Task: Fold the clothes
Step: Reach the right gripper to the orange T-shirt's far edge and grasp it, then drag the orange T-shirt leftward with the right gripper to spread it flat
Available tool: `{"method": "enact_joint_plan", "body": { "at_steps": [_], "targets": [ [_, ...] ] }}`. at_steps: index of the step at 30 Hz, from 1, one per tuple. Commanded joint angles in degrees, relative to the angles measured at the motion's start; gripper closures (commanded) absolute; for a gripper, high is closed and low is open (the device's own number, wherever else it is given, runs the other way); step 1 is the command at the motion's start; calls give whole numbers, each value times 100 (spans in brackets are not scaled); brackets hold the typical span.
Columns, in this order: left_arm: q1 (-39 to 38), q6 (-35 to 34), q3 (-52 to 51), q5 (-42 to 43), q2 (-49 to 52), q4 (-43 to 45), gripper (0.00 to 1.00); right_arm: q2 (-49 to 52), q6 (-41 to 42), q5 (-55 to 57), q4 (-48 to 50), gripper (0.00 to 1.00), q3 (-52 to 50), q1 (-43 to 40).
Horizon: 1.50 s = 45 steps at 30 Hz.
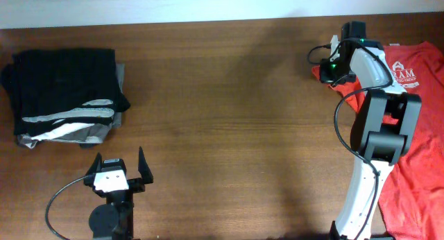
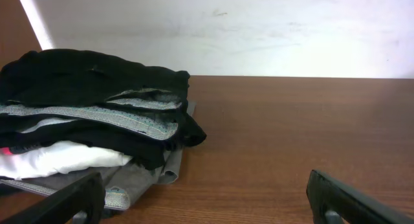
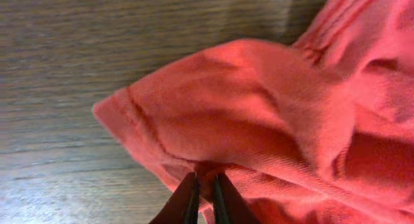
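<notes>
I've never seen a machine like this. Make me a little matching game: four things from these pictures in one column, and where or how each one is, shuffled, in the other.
Things:
1. left gripper
2. right gripper
3. orange-red T-shirt
4. stack of folded garments

States or places:
A. pinched shut on red cloth
B. piled at the far left
C. open, holding nothing
D. lying at the right side

Pairs: 1-C, 2-A, 3-D, 4-B
</notes>
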Motion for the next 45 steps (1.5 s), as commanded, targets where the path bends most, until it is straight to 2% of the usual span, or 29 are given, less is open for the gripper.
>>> {"method": "enact_joint_plan", "body": {
  "at_steps": [1, 7, 11, 15, 21, 23, 31, 37, 45],
  "targets": [
    [28, 87, -26, -42, -35, 13, 1, 267, 11, -710, -175, 89, 50, 133],
    [28, 87, -26, -42, -35, 13, 1, 267, 57, -1528, -463, 93, 50, 693],
    [28, 87, -26, -42, -35, 13, 1, 267, 492, -1672, -531, 93, 50, 1342],
    [28, 87, -26, -42, -35, 13, 1, 271, 573, -1672, -501, 92, 50, 2225],
    [28, 87, -26, -42, -35, 13, 1, 297, 1154, -1672, -507, 92, 50, 3703],
    [28, 87, -26, -42, -35, 13, 1, 297, 1296, -1670, -503, 89, 50, 4197],
    [28, 87, -26, -42, -35, 13, 1, 295, 1325, -1670, -409, 88, 74, 5759],
    [28, 87, -26, -42, -35, 13, 1, 120, 1320, -1646, -555, 88, 363, 5818],
    [28, 87, -26, -42, -35, 13, 1, -389, 1318, -1646, -1209, 86, 1023, 4874]
  ]
}}
